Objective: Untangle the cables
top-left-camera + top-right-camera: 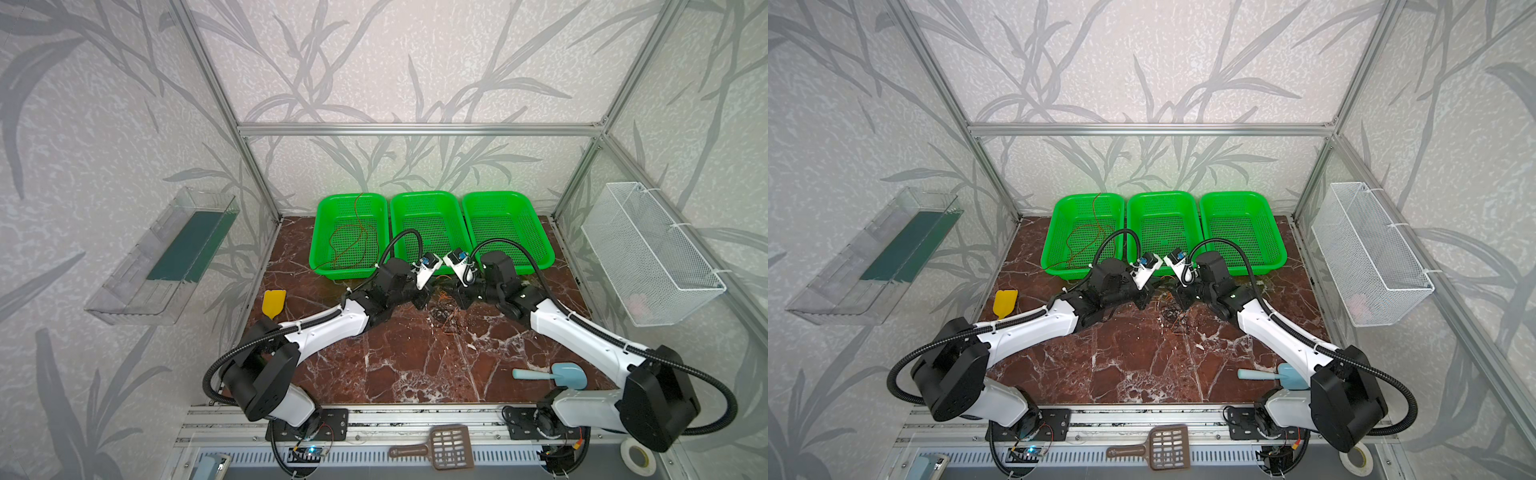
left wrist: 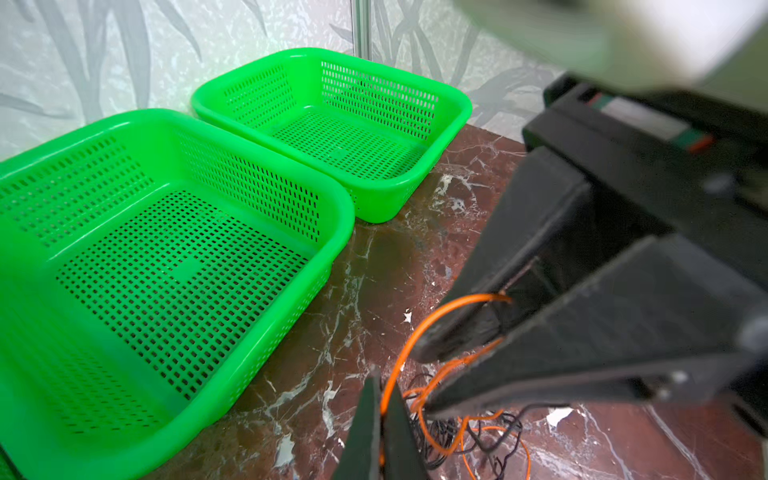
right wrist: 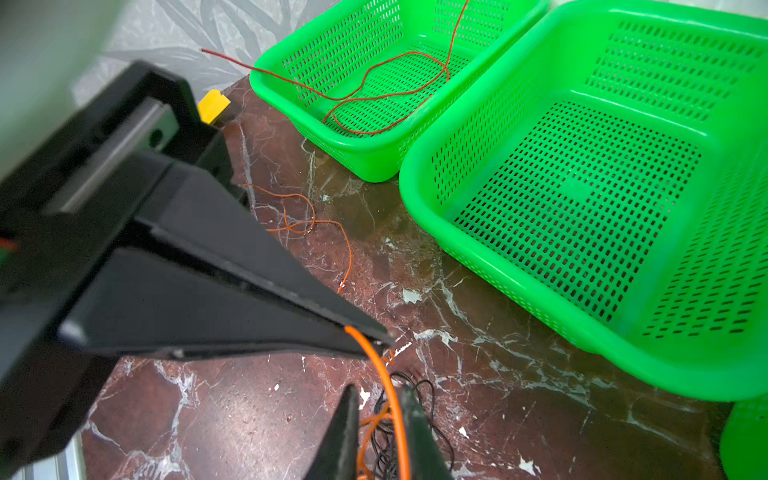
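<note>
Nearest the front, well short of the middle basket (image 1: 424,194), a brown slotted scoop (image 1: 451,446) lies on the rail. A blue scoop (image 1: 569,374) sits on the marble table (image 1: 395,365), off toward the right arm's side.

Further in, just in front of the middle basket, the orange cable (image 3: 395,399) and the black cable (image 2: 490,440) are bunched together in a loose, messy heap on the marble. Both arms meet right over that heap.

The left gripper (image 3: 376,343) is pinched tight on the orange cable, and you can see the wire coming straight out of its closed tips. The right gripper (image 3: 378,388) has its jaws a bit apart. The orange cable runs through the gap but isn't clamped. A loose stretch of orange curls on the marble a little closer to the middle basket.

Right beside the middle basket on the left arm's side is the left basket (image 1: 316,232). The red-brown cable (image 3: 291,83) lies looped inside it, with one end poking out over the rim. The right basket (image 1: 540,232) sits just beside the middle basket on the other side.
</note>
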### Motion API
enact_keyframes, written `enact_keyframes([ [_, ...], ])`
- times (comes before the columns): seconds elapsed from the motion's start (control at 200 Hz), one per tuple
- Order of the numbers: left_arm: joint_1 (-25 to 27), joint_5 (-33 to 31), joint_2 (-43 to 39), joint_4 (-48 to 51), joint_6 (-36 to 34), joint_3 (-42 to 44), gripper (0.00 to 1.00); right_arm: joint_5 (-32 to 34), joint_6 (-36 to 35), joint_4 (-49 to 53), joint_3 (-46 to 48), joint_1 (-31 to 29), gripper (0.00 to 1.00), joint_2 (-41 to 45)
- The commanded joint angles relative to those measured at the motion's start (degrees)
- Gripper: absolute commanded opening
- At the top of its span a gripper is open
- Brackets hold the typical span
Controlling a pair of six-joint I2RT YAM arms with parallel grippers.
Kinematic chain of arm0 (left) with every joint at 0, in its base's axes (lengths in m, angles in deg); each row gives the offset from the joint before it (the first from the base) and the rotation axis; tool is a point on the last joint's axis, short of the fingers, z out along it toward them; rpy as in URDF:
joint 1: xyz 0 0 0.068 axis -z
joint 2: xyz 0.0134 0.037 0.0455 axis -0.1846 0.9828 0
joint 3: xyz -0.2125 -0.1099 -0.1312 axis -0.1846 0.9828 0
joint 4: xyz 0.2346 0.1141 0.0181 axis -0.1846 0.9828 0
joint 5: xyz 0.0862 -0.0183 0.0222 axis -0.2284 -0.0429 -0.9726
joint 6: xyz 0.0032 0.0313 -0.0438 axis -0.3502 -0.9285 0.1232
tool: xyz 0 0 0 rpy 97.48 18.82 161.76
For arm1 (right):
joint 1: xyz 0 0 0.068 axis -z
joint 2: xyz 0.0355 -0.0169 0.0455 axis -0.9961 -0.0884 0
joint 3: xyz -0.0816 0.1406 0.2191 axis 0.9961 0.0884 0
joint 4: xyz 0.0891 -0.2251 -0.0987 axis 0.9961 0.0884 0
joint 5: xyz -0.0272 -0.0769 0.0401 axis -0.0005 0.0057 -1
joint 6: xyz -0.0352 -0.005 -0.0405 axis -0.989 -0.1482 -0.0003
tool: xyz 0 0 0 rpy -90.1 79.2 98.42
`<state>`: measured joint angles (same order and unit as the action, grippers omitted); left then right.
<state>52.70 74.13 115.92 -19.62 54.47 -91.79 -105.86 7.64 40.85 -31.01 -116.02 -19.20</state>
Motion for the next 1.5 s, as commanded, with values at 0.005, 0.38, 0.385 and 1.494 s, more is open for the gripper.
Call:
enact_keyframes([
  [0.005,1.1,-1.3,-3.7,-0.2,-1.2,-1.9,0.0,0.9,1.6,-2.0,2.0,0.4,0.25,0.1],
  [0.38,2.2,-5.9,-11.1,6.8,-5.1,-10.3,0.0,-2.2,9.7,-18.3,12.5,0.6,0.26,-4.6],
  [0.385,2.2,-5.9,-11.1,7.0,-5.2,-10.5,0.0,-2.2,9.7,-18.4,12.5,0.6,0.26,-4.7],
  [1.494,2.2,-5.5,-4.5,29.8,-17.5,-33.4,0.0,1.6,8.3,-15.9,18.4,0.7,0.57,9.0],
])
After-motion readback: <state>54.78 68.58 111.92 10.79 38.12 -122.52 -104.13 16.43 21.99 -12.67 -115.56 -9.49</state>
